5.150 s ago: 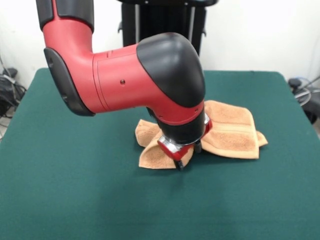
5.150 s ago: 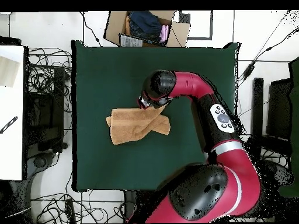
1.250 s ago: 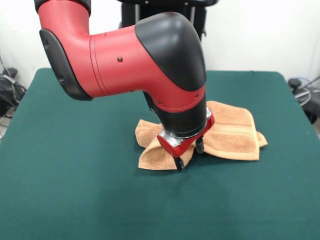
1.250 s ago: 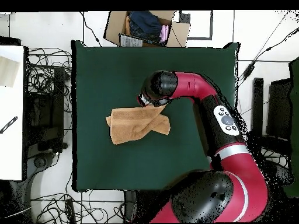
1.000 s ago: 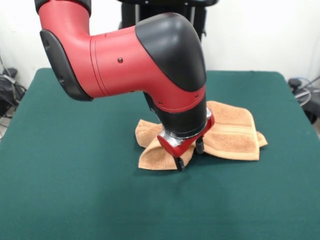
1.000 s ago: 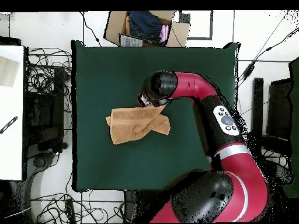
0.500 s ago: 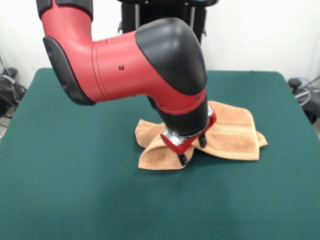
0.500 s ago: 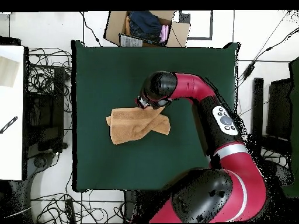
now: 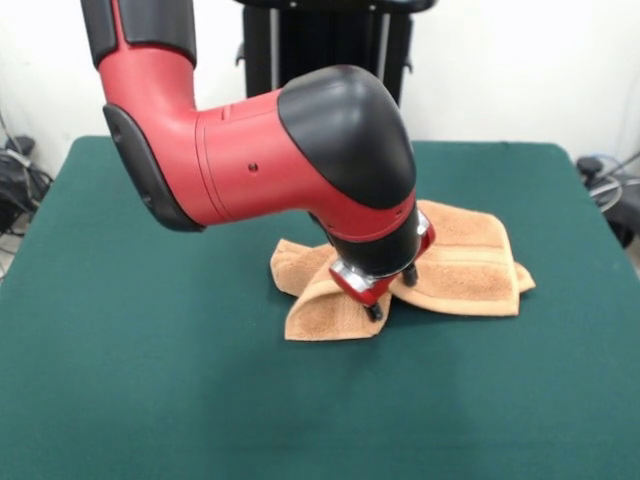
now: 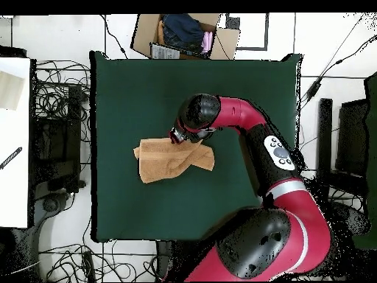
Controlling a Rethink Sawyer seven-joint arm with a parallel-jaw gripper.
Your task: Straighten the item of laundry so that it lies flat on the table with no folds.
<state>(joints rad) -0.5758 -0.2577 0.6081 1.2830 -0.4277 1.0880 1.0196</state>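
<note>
Right now, from my remote seat, I see the red and black arm (image 9: 250,150) bent low over the dark green table (image 9: 150,380), its gripper (image 9: 388,293) down on the item of laundry (image 9: 460,265). That item is a small orange-tan towel lying a little to the three o'clock side of the table's centre in the front view. It is not flat: a folded flap overlaps the main part, and the corner toward seven o'clock is raised into a hump just beside the gripper. A ribbed band crosses the flatter part toward three o'clock.

Two dark fingertips (image 9: 374,313) show below the red wrist ring, spread apart at the towel's near fold. I cannot tell whether the open jaws touch the cloth.

Looking straight down, I see the towel (image 10: 162,163) left of the table's (image 10: 125,88) middle, with the wrist covering its one o'clock corner. A cardboard box (image 10: 184,35) of items sits beyond the table at twelve o'clock.
</note>
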